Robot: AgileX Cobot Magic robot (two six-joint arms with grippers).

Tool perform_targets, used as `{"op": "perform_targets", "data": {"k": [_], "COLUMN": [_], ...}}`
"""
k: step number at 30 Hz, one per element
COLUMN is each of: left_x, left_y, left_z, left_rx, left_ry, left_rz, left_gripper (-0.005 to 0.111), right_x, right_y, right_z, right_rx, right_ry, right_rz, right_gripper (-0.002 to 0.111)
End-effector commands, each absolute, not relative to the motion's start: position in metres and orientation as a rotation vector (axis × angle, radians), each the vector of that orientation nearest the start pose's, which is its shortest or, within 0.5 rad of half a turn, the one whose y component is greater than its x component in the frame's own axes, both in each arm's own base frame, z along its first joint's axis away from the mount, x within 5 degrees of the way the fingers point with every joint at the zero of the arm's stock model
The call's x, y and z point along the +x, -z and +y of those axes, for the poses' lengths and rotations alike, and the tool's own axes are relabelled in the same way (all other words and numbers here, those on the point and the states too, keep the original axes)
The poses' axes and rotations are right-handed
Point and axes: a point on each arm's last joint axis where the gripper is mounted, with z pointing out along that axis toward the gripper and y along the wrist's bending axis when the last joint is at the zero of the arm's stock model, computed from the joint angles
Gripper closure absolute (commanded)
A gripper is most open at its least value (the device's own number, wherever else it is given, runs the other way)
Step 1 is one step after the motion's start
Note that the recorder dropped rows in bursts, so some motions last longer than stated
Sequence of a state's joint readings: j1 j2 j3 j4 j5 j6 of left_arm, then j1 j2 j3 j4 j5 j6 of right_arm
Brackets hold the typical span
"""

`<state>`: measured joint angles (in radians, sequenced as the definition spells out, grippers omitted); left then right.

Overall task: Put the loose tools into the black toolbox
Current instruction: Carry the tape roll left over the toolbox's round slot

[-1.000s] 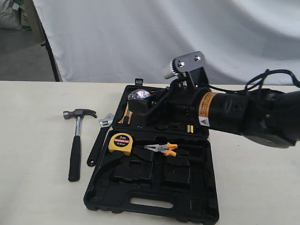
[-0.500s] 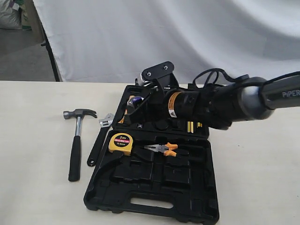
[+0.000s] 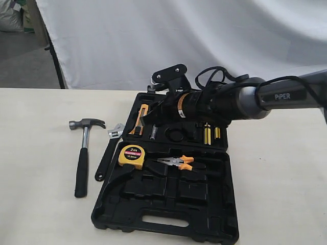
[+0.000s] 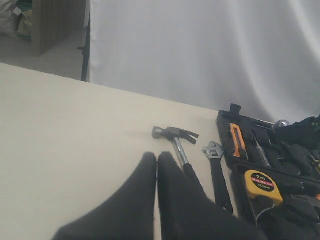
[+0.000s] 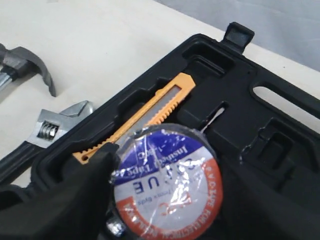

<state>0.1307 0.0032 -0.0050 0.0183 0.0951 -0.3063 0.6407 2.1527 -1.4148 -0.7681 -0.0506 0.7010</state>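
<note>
We see the right gripper over the far half of the open toolbox. It is clamped on the tape roll, which sits between its fingers over the orange knife lying in its slot. The left gripper is pinched shut on nothing, above the bare table. The hammer and wrench lie side by side on the table left of the toolbox, with the wrench just beside the case edge. The yellow tape measure and pliers rest in the near half.
</note>
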Motion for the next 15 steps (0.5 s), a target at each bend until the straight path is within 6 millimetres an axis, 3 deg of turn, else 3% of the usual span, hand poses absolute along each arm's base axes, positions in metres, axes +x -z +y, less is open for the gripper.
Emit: {"op": "perform_targets", "data": {"k": [1, 15], "left_x": [0.055, 0.055], "left_y": [-0.208, -0.208], "left_z": [0.009, 0.009], "left_rx": [-0.346, -0.346], "left_ry": [0.103, 0.103], "left_rz": [1.526, 1.526], "left_gripper": [0.106, 0.106], "right_x": [0.395, 0.397], "right_y": [-0.139, -0.120], "right_z": [0.270, 0.257], "right_rx": [-0.649, -0.523], "right_ry": [-0.369, -0.291], "right_rz": [2.137, 2.287], "right_gripper": [0.109, 0.109]}}
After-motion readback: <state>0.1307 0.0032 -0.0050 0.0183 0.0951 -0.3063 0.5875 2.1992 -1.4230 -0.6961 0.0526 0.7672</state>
